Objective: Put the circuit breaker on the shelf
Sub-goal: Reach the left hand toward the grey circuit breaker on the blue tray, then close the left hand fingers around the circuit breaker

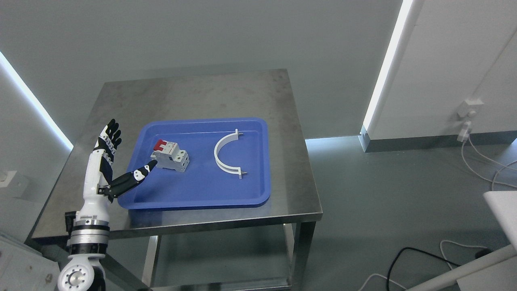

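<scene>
Circuit breaker [170,155] — grey-white body, red toggle on top — lies inside the blue tray [250,194], left half, tilted slightly. White semicircular clamp [223,155] to its right in the same tray, apart from it. Tray rests on a steel surface [194,93]. Left hand [107,161] raised at the tray's left edge, fingers [111,133] spread and upright, holding nothing; thumb stretched toward the breaker, tip just beside its lower left corner (contact cannot be told). Lower shelf [218,254] visible under the surface.
</scene>
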Controlling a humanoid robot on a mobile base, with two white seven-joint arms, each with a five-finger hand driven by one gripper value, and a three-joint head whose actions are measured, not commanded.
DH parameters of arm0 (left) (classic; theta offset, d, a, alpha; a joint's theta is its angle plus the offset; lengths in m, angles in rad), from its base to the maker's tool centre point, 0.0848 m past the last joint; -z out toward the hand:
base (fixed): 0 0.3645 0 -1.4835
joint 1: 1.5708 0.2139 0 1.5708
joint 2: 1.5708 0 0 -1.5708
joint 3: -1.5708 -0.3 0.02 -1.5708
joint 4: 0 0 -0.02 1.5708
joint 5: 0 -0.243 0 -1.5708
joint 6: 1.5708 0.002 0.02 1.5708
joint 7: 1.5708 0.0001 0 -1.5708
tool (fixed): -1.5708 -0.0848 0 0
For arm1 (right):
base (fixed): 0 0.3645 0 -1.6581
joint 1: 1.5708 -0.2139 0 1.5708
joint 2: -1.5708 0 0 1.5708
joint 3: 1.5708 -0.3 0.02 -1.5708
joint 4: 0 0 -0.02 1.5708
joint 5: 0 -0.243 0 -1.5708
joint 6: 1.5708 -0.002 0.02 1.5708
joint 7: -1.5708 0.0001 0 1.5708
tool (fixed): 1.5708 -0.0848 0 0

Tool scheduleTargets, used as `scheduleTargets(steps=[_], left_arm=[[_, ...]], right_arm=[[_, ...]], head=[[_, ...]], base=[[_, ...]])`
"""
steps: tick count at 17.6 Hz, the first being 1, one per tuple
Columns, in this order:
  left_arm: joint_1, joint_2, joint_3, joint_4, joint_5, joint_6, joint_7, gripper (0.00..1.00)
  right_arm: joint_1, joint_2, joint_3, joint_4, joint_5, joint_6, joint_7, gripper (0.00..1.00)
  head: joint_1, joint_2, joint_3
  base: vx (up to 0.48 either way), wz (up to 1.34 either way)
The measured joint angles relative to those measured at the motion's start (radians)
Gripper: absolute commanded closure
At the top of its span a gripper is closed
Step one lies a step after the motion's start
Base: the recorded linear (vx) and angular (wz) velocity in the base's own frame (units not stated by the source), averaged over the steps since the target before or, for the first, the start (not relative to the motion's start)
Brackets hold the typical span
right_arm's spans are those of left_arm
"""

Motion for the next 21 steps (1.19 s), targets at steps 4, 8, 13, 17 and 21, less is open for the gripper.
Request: scheduleTargets(steps=[4,8,13,17,21], left_arm=[[0.01,0.009,0.011,-0.002,0.001,0.0,-0.005,0.0],[0.001,0.03,0.015,0.005,0.001,0.0,-0.09,0.0],[-0.085,0.111,0.003,0.063,-0.017,-0.005,-0.299,0.01],[-0.192,0.197,-0.038,0.137,-0.076,0.002,-0.417,0.04],[-0.296,0.26,-0.087,0.224,-0.189,0.005,-0.515,0.06]], right_arm=[[0.0,0.0,0.0,0.0,0.0,0.0,0.0,0.0],[0.0,0.0,0.0,0.0,0.0,0.0,0.0,0.0],[0.0,0.0,0.0,0.0,0.0,0.0,0.0,0.0],[0.0,0.0,0.0,0.0,0.0,0.0,0.0,0.0],[0.0,0.0,0.0,0.0,0.0,0.0,0.0,0.0]], head=[[0.0,0.0,0.0],[0.0,0.0,0.0],[0.0,0.0,0.0],[0.0,0.0,0.0],[0.0,0.0,0.0]], base=[[0.0,0.0],[0.0,0.0],[0.002,0.0],[0.003,0.0],[0.0,0.0]])
